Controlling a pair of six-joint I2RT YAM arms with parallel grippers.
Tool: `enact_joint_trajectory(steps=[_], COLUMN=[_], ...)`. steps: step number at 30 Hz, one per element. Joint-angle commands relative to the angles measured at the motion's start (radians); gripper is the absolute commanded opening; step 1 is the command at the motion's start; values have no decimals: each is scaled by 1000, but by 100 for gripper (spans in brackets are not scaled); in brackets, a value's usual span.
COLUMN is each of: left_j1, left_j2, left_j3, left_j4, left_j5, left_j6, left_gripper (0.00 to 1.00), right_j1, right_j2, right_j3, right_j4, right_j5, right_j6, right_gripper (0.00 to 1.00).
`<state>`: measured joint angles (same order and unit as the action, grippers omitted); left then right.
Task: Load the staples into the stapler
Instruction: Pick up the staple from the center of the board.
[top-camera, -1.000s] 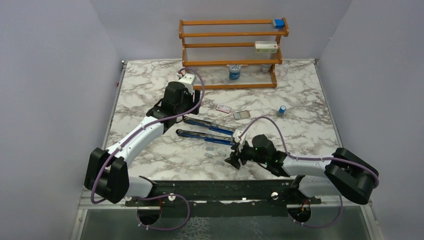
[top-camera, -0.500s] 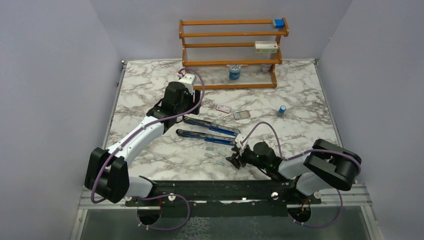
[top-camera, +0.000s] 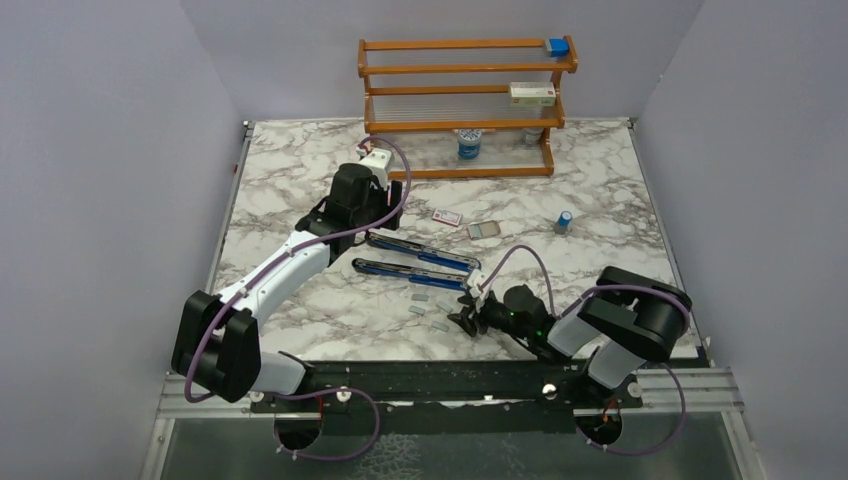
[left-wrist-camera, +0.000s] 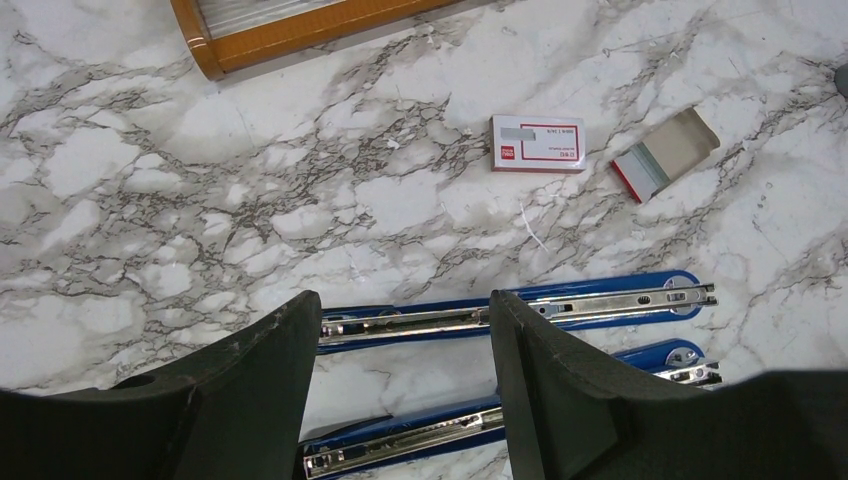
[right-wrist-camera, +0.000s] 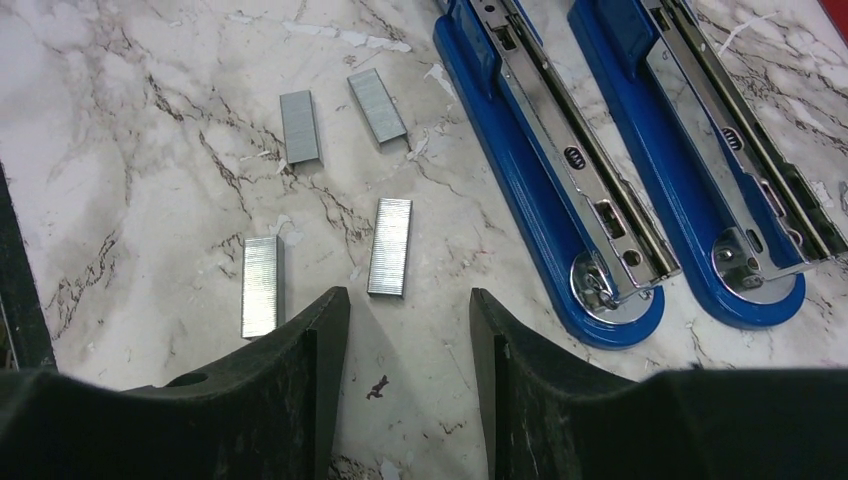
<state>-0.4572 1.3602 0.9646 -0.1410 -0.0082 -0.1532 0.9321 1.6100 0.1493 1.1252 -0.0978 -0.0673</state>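
Two blue staplers lie on the marble, side by side with metal channels facing up (left-wrist-camera: 520, 308) (right-wrist-camera: 560, 170). My left gripper (top-camera: 365, 236) (left-wrist-camera: 400, 300) hovers over the staplers' left ends, open, its fingers astride the far stapler with nothing held. Several short silver staples (top-camera: 430, 308) lie loose in front of the staplers. My right gripper (top-camera: 465, 322) (right-wrist-camera: 408, 295) is low over the table, open and empty. One staple strip (right-wrist-camera: 390, 245) lies just beyond its tips. Another strip (right-wrist-camera: 262, 285) lies left of its left finger.
A wooden rack (top-camera: 460, 100) stands at the back with a blue block (top-camera: 556, 46), a box (top-camera: 532, 94) and a jar (top-camera: 469, 145). A pink-and-white box (top-camera: 447, 217) (left-wrist-camera: 538, 157), a grey tray (top-camera: 483, 230) (left-wrist-camera: 665, 155) and a small blue cylinder (top-camera: 565, 221) lie behind the staplers.
My right arm has folded its elbow inward and the gripper has edged slightly left toward the staples, its jaws narrowing. The left arm and the staplers have not moved.
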Motion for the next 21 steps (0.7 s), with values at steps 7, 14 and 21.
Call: enact_joint_trajectory(steps=[7, 14, 21], left_j1=[11, 12, 15], left_j2=[-14, -5, -4], left_j3=[16, 20, 21], left_j4=[19, 17, 15], left_j5=[19, 25, 28], left_j6=[6, 7, 9], left_gripper=[66, 66, 66], right_j1=[15, 17, 21], right_j2=[116, 140, 141], right_j3=[15, 32, 40], right_j4=[109, 98, 66], right_j5=[-40, -20, -20], right_j6=[25, 11, -5], right_gripper=[43, 42, 39])
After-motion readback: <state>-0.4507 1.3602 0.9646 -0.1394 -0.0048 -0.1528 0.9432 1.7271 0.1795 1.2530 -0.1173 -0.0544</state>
